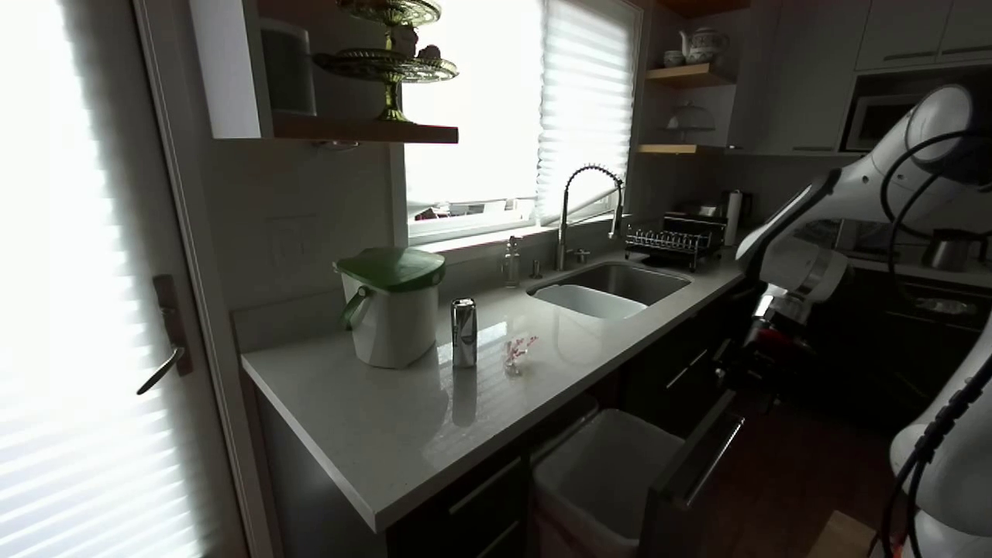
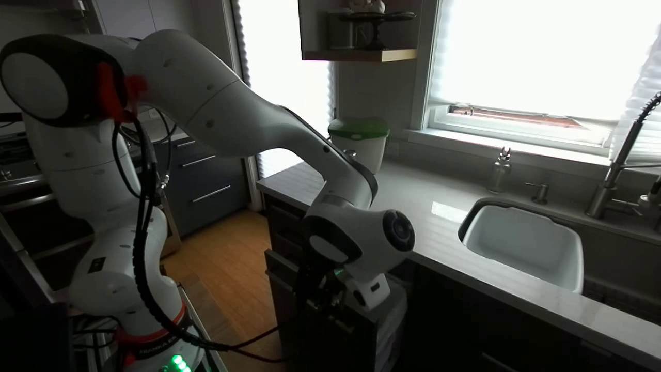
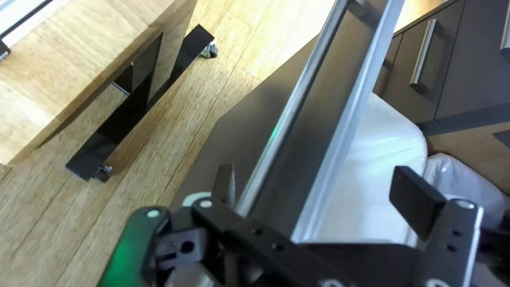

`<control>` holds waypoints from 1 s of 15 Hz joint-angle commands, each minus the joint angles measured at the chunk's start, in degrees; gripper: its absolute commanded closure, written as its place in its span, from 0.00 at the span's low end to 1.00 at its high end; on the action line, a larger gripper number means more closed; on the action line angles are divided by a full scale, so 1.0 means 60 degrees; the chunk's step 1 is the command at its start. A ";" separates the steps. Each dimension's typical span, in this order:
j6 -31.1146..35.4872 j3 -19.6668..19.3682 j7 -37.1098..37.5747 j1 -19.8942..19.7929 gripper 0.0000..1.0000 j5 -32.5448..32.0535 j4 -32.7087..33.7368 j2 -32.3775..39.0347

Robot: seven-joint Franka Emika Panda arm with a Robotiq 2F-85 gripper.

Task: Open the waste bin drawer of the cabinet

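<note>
The waste bin drawer [image 1: 673, 484] is pulled out from under the counter in both exterior views. A white bin [image 1: 608, 457] stands inside it and also shows in the wrist view [image 3: 374, 159]. The drawer's bar handle [image 3: 289, 111] runs along its dark front. My gripper [image 3: 320, 191] is open and above the drawer. One finger is on the outer side of the handle and the other is over the white bin, with the drawer's top edge between them. The fingers hold nothing. In an exterior view, the gripper [image 1: 740, 368] is dark and small at the drawer's far end.
The counter [image 1: 341, 418] overhangs the drawer. On it stand a green-lidded pail [image 1: 395, 318], a can [image 1: 464, 333] and a small glass [image 1: 514, 358]. A sink [image 1: 651, 280] lies further along. A wooden cart top [image 3: 79, 59] is opposite the drawer front.
</note>
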 commanded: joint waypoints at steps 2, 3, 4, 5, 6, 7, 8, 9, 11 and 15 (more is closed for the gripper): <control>0.1292 0.0609 0.0015 0.0770 0.00 -0.0923 -0.0578 -0.1125; 0.1638 0.0749 0.0055 0.0908 0.00 -0.1186 -0.0692 -0.1286; 0.2181 0.0873 -0.0068 0.1058 0.00 -0.1235 -0.0830 -0.1378; 0.1438 0.0639 0.0029 0.0952 0.00 -0.0862 -0.0308 -0.0934; 0.1760 0.0745 0.0033 0.1082 0.00 -0.0962 -0.0416 -0.1037; 0.1906 0.0804 0.0026 0.1160 0.00 -0.0996 -0.0502 -0.1099; 0.1960 0.0818 0.0024 0.1190 0.00 -0.1013 -0.0547 -0.1139; 0.1983 0.0812 0.0018 0.1187 0.00 -0.1024 -0.0566 -0.1159; 0.1993 0.0798 0.0012 0.1172 0.00 -0.1032 -0.0568 -0.1164; 0.2045 0.0829 -0.0069 0.1196 0.00 -0.1148 -0.0621 -0.1222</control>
